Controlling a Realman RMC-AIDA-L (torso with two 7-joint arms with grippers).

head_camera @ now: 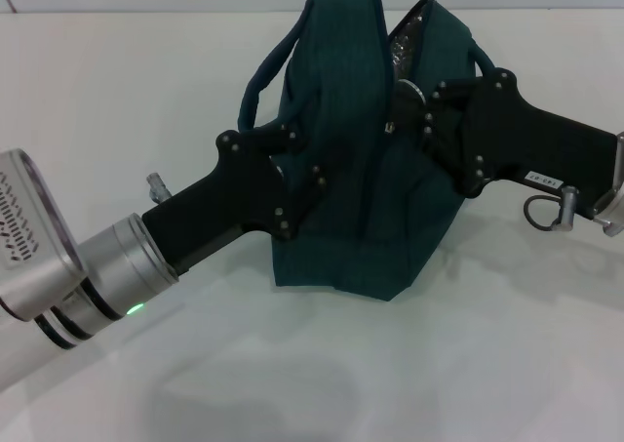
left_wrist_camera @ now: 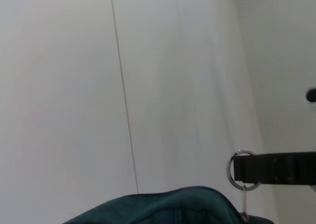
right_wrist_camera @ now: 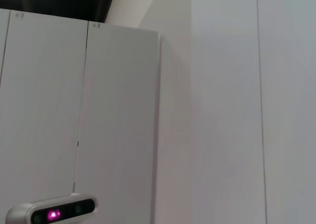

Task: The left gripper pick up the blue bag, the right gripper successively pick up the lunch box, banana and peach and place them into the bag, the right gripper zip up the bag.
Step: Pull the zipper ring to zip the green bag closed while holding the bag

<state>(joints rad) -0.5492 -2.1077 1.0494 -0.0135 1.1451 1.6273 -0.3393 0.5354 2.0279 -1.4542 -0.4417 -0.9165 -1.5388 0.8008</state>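
Note:
The blue bag [head_camera: 361, 218] stands upright in the middle of the white table, its handles up and silver lining [head_camera: 408, 37] showing at the open top. My left gripper [head_camera: 307, 159] reaches in from the lower left and is closing on the bag's near side fabric. From the right, my right gripper [head_camera: 402, 110] sits at the bag's upper edge. The left wrist view shows my right gripper's black fingers [left_wrist_camera: 276, 168] closed on the ring zip pull [left_wrist_camera: 230, 170] above the bag's rim [left_wrist_camera: 173, 206]. The lunch box, banana and peach are out of view.
The white table [head_camera: 117, 120] runs all round the bag, with a pale wall behind it. A metal hook and cable [head_camera: 546, 213] hang under the right wrist. The right wrist view shows only white cabinet panels and a camera bar [right_wrist_camera: 52, 211].

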